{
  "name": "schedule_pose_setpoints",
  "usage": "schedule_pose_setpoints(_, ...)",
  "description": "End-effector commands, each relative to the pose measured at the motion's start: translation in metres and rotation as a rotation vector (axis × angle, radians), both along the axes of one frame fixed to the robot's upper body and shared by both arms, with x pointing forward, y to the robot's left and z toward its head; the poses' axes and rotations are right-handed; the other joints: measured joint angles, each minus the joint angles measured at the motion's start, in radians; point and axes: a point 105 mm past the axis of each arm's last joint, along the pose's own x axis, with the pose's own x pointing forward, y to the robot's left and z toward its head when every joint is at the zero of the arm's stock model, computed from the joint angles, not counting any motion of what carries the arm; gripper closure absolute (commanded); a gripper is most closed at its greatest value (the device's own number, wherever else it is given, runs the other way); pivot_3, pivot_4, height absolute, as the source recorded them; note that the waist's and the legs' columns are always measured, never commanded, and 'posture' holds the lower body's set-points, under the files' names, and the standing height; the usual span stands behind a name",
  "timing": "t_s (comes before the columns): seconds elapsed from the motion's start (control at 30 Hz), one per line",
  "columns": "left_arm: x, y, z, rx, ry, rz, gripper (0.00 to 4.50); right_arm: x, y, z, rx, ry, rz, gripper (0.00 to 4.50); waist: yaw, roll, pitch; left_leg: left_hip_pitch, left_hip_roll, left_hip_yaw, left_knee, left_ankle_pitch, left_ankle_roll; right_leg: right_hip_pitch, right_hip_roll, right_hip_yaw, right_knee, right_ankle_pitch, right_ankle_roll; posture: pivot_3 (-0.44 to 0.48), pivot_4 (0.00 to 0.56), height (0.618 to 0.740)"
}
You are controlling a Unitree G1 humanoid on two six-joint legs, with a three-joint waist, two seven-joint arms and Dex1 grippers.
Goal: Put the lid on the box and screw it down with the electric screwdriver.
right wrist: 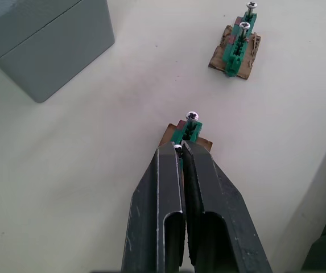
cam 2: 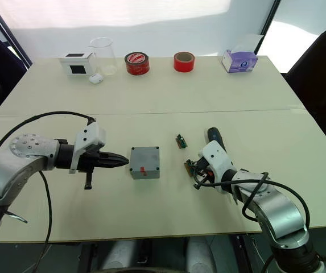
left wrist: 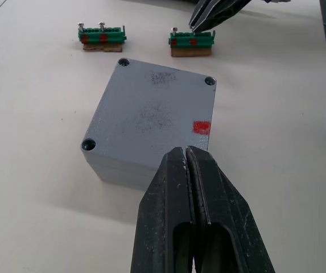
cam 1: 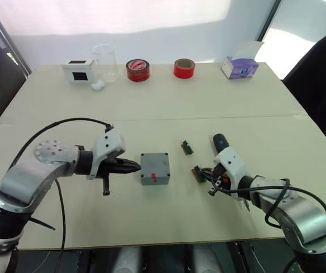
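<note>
The grey box (cam 1: 155, 168) stands in the middle of the table with the lid (left wrist: 151, 108) sitting on top of it. A seam runs between the two, and a red mark shows near one edge. My left gripper (cam 1: 134, 166) is shut and empty, its tips just left of the box. My right gripper (right wrist: 178, 147) is right of the box, shut at a small green screw holder (cam 1: 198, 173), with a screw head pinched at its tips. The dark blue electric screwdriver (cam 1: 219, 140) lies on the table just behind my right gripper.
A second green screw holder (cam 1: 187, 148) with two upright screws lies behind the first. Along the far edge stand a white box with a black window (cam 1: 79, 71), a clear beaker (cam 1: 106, 62), two red tape rolls (cam 1: 137, 70) and a purple tissue box (cam 1: 239, 67).
</note>
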Motion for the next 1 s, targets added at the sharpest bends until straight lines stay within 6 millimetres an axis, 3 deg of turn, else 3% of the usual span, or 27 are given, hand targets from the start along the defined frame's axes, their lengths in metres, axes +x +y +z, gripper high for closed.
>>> schedule_pose_setpoints(0.03, 0.001, 0.000, 0.004, -0.004, -0.030, 0.001, 4.50, 0.001, 0.003, 0.013, 0.009, -0.052, 0.025, 4.44, 0.000, 0.000, 0.000, 0.000, 0.000, 0.000, 0.000, 0.000, 0.000, 0.000, 0.000, 0.000, 0.000, 0.000, 0.000, 0.000, 0.150, 0.740)
schedule_pose_setpoints(0.3, 0.007, 0.007, 0.003, -0.005, -0.030, 0.029, 4.50, 0.000, 0.009, 0.037, 0.018, -0.121, 0.096, 4.44, 0.000, 0.000, 0.000, 0.000, 0.000, 0.000, 0.000, 0.000, 0.000, 0.000, 0.000, 0.000, 0.000, 0.000, 0.000, 0.000, 0.150, 0.740)
schedule_pose_setpoints(0.57, 0.018, 0.017, 0.011, -0.035, -0.049, 0.085, 4.50, 0.009, 0.036, 0.066, 0.070, -0.241, 0.229, 4.44, -0.002, 0.000, 0.000, 0.000, 0.000, 0.000, 0.000, 0.000, 0.000, 0.000, 0.000, 0.000, 0.000, 0.000, 0.000, 0.000, 0.150, 0.740)
schedule_pose_setpoints(1.0, 0.008, 0.016, 0.020, -0.105, -0.025, 0.120, 4.50, 0.027, 0.074, 0.061, 0.092, -0.332, 0.369, 4.44, -0.007, 0.000, 0.000, 0.000, 0.000, 0.000, 0.000, 0.000, 0.000, 0.000, 0.000, 0.000, 0.000, 0.001, 0.002, 0.000, 0.150, 0.740)
